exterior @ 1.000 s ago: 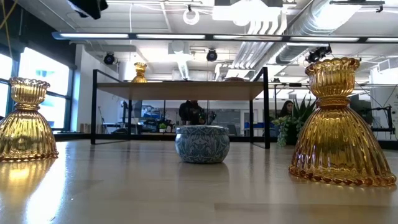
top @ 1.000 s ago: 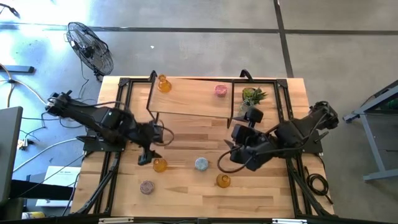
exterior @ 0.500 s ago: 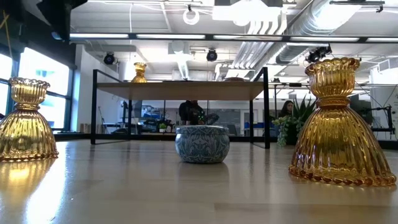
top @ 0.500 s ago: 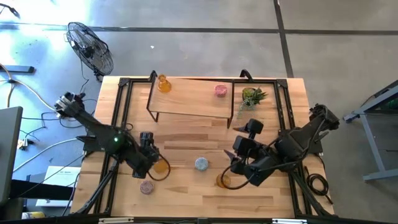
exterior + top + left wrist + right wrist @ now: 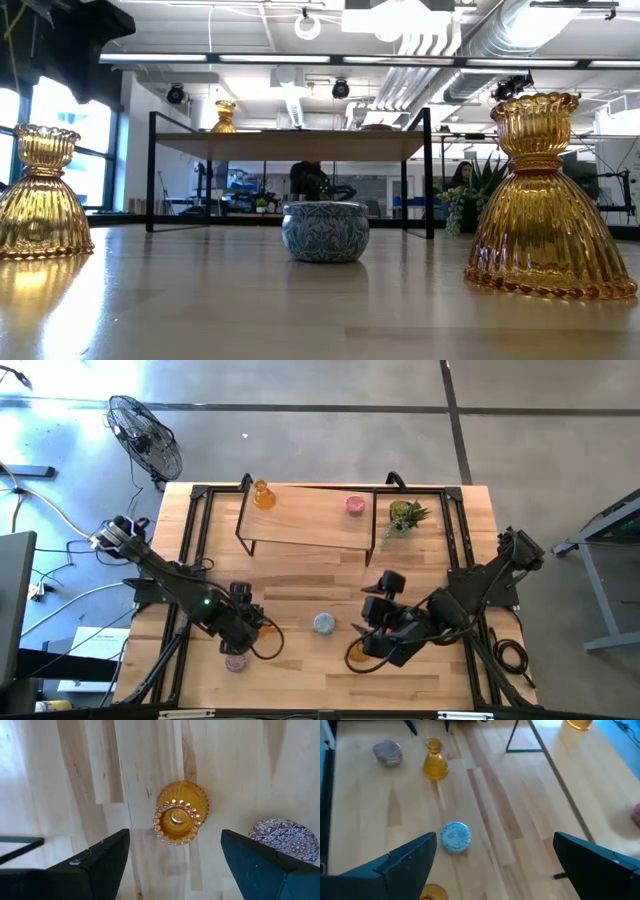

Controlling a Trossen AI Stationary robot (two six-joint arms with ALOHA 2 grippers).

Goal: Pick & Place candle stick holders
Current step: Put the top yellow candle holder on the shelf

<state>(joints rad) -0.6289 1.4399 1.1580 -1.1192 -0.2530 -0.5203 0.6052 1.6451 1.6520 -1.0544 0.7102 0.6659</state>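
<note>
An amber bottle-like holder (image 5: 178,815) stands upright on the table, below and between the open fingers of my left gripper (image 5: 175,865), which hangs over it (image 5: 240,632) without touching. A mauve squat holder (image 5: 235,660) sits beside it. A blue-grey squat holder (image 5: 323,623) stands mid-table. My right gripper (image 5: 372,640) is open and empty beside a second amber holder (image 5: 357,651), which shows at the edge of the right wrist view (image 5: 432,892). A third amber holder (image 5: 263,495) and a pink holder (image 5: 354,505) stand on the raised shelf.
A black-framed wooden shelf (image 5: 300,525) stands at the table's far side, with a small green potted plant (image 5: 405,515) at its right end. Black rails run along both table sides. A fan (image 5: 145,438) stands on the floor beyond the far left corner.
My left gripper has gone toward the table's near edge and come over the amber holder on the left. My right gripper has gone toward the near edge and a little left, toward the amber holder by the front. The holders have stayed where they were.
</note>
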